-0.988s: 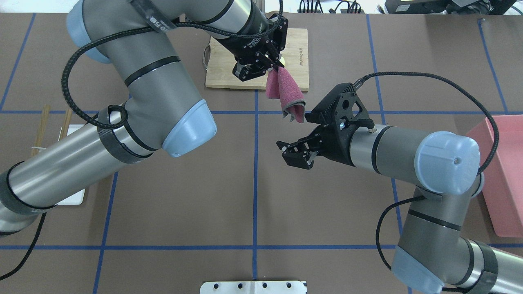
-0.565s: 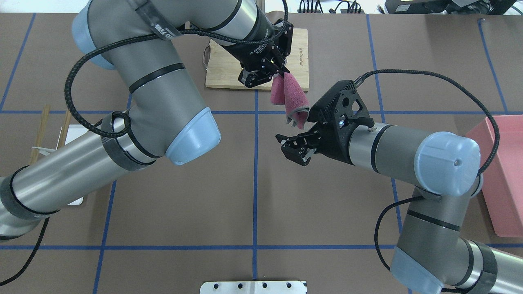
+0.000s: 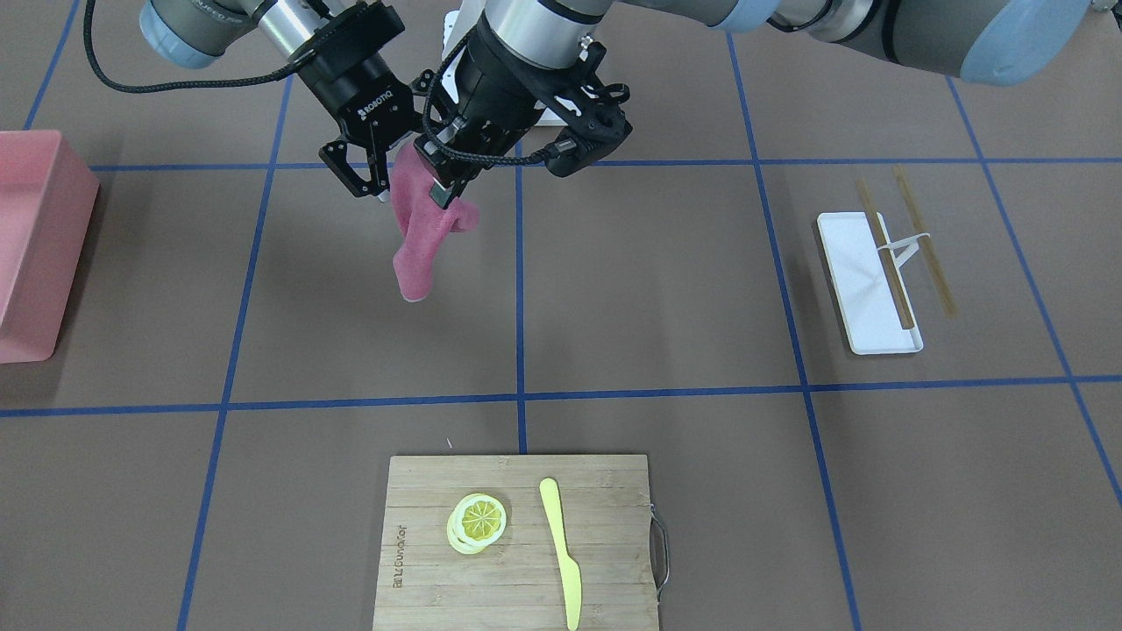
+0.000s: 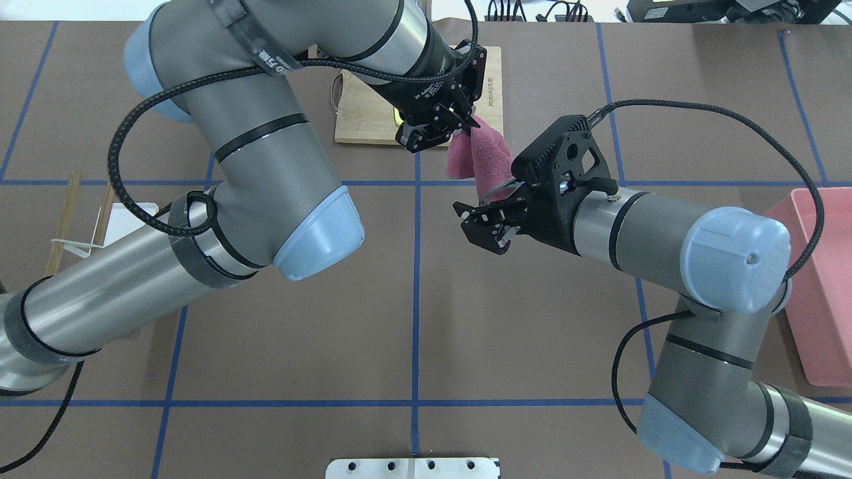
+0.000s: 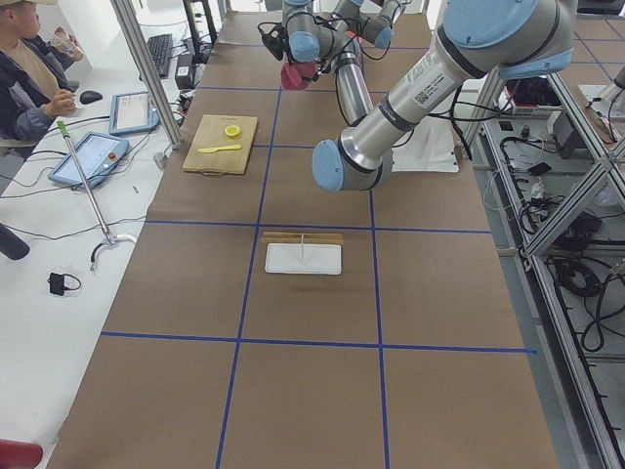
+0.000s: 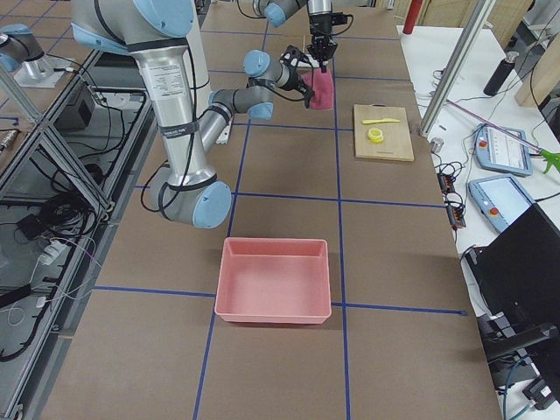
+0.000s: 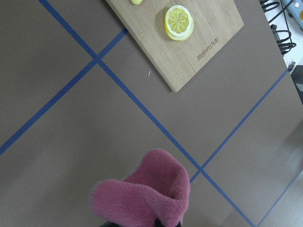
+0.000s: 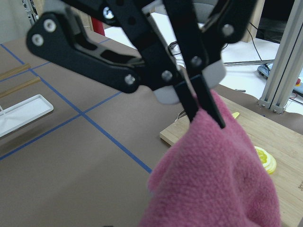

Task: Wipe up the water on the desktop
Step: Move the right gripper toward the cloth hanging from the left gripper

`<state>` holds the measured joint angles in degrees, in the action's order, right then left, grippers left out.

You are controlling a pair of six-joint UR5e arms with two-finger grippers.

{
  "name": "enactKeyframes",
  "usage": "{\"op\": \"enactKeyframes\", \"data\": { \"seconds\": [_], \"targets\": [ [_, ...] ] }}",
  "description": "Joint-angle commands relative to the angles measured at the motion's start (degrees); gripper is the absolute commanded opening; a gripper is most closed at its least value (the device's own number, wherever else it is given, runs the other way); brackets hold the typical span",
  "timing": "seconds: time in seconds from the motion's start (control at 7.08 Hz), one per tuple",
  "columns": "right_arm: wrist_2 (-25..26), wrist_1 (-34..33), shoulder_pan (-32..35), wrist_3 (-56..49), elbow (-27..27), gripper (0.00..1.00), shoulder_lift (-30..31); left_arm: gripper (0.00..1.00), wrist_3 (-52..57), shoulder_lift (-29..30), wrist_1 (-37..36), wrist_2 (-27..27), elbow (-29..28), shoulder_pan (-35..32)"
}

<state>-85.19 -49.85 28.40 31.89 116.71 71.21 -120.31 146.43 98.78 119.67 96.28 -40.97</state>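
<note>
My left gripper (image 4: 464, 124) is shut on the top of a pink cloth (image 4: 480, 159), which hangs folded above the brown desktop (image 4: 299, 332) near the blue tape crossing. The right wrist view shows its fingers (image 8: 208, 101) pinching the cloth (image 8: 222, 179). My right gripper (image 4: 480, 229) is open and empty, right beside the cloth's lower part. In the front-facing view the cloth (image 3: 416, 254) dangles next to the right gripper (image 3: 364, 188). I see no water on the desktop.
A bamboo cutting board (image 3: 517, 543) with a lemon slice (image 3: 480, 519) and a yellow knife (image 3: 561, 552) lies beyond the cloth. A pink bin (image 4: 822, 286) stands at the right edge. A white tray (image 3: 863, 280) with chopsticks (image 3: 920, 241) lies on the left side.
My left gripper has carried the cloth slightly toward the right gripper. My right gripper has moved up closer to the cloth.
</note>
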Motion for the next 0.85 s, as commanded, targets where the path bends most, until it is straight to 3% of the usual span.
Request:
{"op": "enactKeyframes", "data": {
  "seconds": [0.0, 0.71],
  "targets": [
    [1.68, -0.07, 0.51, 0.01, 0.01, 0.99, 0.85, 0.0, 0.25, -0.18, -0.25, 0.21, 0.75, 0.01],
    [2.04, 0.02, 0.69, 0.01, 2.29, 0.99, 3.06, 0.0, 0.51, -2.64, -0.6, 0.3, 2.86, -0.16]
  ]
}}
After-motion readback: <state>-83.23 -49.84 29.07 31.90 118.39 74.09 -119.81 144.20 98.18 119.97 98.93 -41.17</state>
